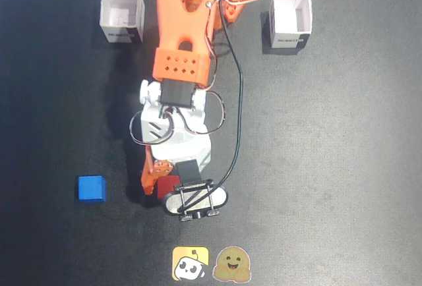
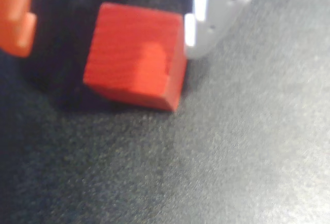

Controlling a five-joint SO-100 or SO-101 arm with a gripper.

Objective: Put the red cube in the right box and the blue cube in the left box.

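The red cube [image 1: 167, 186] rests on the black mat between the fingers of my gripper [image 1: 165, 184]. In the wrist view the red cube [image 2: 135, 53] fills the upper middle. The white finger [image 2: 206, 17] touches its right face, while the orange finger [image 2: 15, 20] stands apart from its left face with a dark gap between. My gripper [image 2: 108, 30] is open around the cube. The blue cube [image 1: 91, 188] lies alone on the mat to the left of the gripper. The left box [image 1: 122, 14] and the right box [image 1: 291, 19] stand at the far edge, both white and open-topped.
The arm's orange and white body [image 1: 181, 68] runs down the middle from the top edge, with a black cable [image 1: 239, 101] looping on its right. Two yellow stickers [image 1: 190, 263] lie on the mat near the bottom edge.
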